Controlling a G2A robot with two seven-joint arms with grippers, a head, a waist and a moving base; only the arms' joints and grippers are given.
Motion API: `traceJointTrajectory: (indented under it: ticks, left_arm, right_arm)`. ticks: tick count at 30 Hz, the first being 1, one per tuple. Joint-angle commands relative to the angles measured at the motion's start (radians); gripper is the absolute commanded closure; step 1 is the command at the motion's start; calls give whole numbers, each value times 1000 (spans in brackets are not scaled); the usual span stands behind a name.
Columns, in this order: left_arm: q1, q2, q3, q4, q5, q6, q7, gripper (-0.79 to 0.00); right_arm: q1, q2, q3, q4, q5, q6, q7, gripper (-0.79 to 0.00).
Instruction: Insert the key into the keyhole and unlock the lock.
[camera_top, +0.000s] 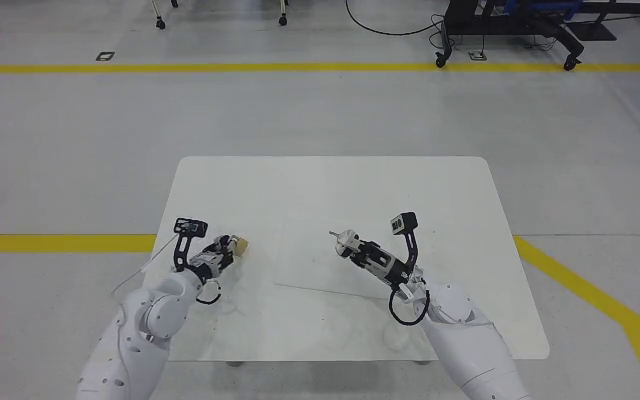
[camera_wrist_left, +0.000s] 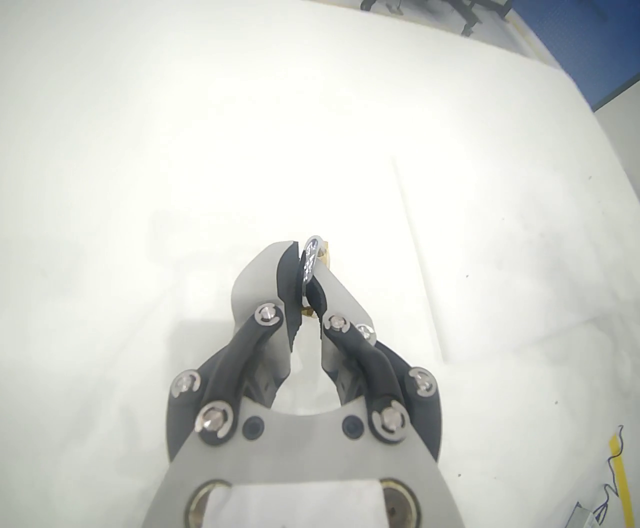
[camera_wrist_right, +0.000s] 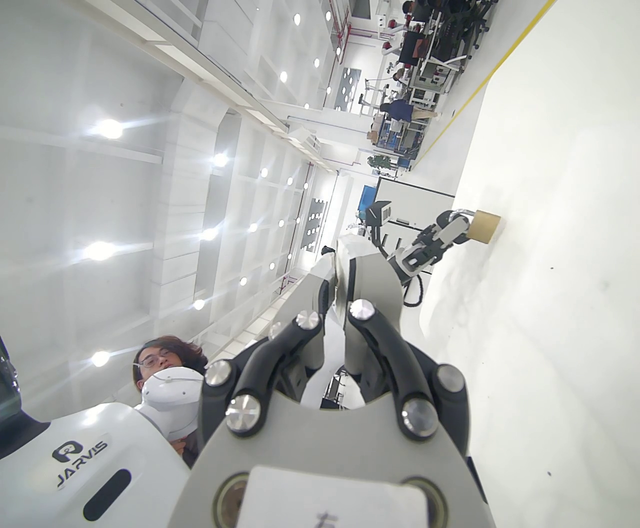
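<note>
A brass padlock (camera_top: 239, 244) rests on the white table (camera_top: 330, 185) at its near left side. My left gripper (camera_top: 224, 248) is shut on its silver shackle (camera_wrist_left: 313, 248), and a little brass body (camera_wrist_left: 326, 248) shows past the fingertips. The right wrist view shows the padlock (camera_wrist_right: 486, 226) from across the table, held by the left gripper (camera_wrist_right: 457, 229). My right gripper (camera_top: 347, 241) hovers near the table's middle, shut on a small key (camera_top: 334, 235) whose tip points toward the padlock. Its own fingers (camera_wrist_right: 320, 280) are pressed together and hide the key.
Bare white tabletop (camera_top: 290, 245) lies between the padlock and the key tip. A faint crease (camera_top: 320, 290) runs across the cover near the front. The table's front edge (camera_top: 380, 358) runs beneath both arms.
</note>
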Motion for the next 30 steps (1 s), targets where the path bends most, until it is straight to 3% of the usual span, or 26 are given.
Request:
traceJointTrajectory:
  ticks: [1,5,8,10,15,19,22,30]
  left_arm:
    - [17,-5,-30,-25,-172,-21,40,0]
    - [57,-19,-77,-65,-575,-67,50,0]
    - [74,-31,-78,-65,-917,-87,-24,0]
    - [77,-40,-60,-53,-1111,-71,-96,0]
    - [55,-66,46,-5,-1395,3,-241,0]
    - [16,-91,149,28,-1482,49,-268,0]
    - [-16,-103,202,39,-1471,48,-274,0]
    - [-56,-113,230,47,-1427,-2,-294,0]
  right_arm:
    - [0,0,0,0,0,0,0,0]
    - [0,0,0,0,0,0,0,0]
    - [0,0,0,0,0,0,0,0]
    - [0,0,0,0,0,0,0,0]
    - [0,0,0,0,0,0,0,0]
    - [0,0,0,0,0,0,0,0]
    - [-17,-1,12,-1,-23,21,-91,0]
    - [-47,-16,38,14,30,-8,-299,0]
